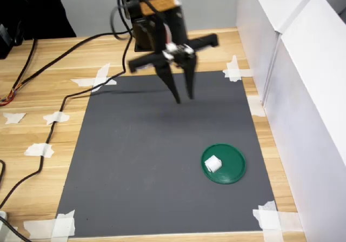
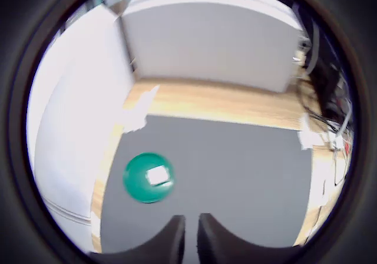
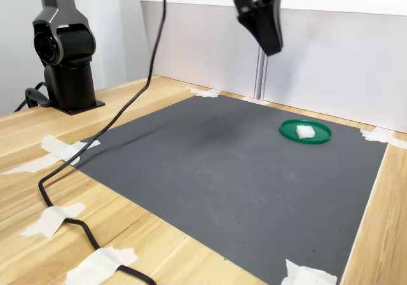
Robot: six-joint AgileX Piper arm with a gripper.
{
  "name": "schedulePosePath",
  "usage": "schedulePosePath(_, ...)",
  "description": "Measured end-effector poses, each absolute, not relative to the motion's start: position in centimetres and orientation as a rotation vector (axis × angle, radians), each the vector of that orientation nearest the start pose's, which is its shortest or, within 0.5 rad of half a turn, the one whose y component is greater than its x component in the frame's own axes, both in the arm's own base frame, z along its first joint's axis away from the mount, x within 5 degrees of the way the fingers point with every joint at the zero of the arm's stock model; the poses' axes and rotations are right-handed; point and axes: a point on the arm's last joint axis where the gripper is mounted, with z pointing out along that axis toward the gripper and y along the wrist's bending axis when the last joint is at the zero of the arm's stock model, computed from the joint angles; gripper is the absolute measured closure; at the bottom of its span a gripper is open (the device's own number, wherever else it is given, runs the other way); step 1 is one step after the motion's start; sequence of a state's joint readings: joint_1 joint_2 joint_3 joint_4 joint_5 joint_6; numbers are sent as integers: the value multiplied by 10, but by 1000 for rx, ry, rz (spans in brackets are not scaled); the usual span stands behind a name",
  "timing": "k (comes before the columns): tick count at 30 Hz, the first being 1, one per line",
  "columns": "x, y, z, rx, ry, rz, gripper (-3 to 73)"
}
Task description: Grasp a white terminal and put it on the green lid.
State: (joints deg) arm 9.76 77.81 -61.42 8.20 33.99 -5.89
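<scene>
Resting on the green lid (image 1: 231,169), white terminal (image 1: 213,163), well apart from raised, empty, nearly closed claw (image 1: 184,97).

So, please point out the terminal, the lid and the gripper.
terminal (image 1: 213,163), first exterior view, its top face.
lid (image 1: 233,169), first exterior view, bare green surface.
gripper (image 1: 184,97), first exterior view, between the tips.

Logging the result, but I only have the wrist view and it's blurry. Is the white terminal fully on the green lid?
Observer: Yes. In the first exterior view the white terminal sits inside the rim of the green lid, toward the first exterior view's left.
Operator: How high is the gripper? I only see the jaws' tips.
Observer: In the second exterior view the gripper hangs well above the dark mat, clear of the lid.
</scene>
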Motion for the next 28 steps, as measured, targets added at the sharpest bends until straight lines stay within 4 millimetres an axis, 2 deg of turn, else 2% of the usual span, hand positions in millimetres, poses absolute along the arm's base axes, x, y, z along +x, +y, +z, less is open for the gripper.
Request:
schedulePosePath(3, 253, 26, 319, -111, 2224, 123, 691)
schedulePosePath(6, 213, 9, 315, -70, 2093, 54, 706)
schedulePosePath(11, 151, 4, 299, -75, 1913, 3, 709)
schedulePosePath(16, 100, 3, 260, -90, 1832, -15, 711)
schedulePosePath(21, 73, 3, 229, -143, 1761, -64, 711)
schedulePosePath(28, 67, 3, 216, -162, 1739, -85, 711)
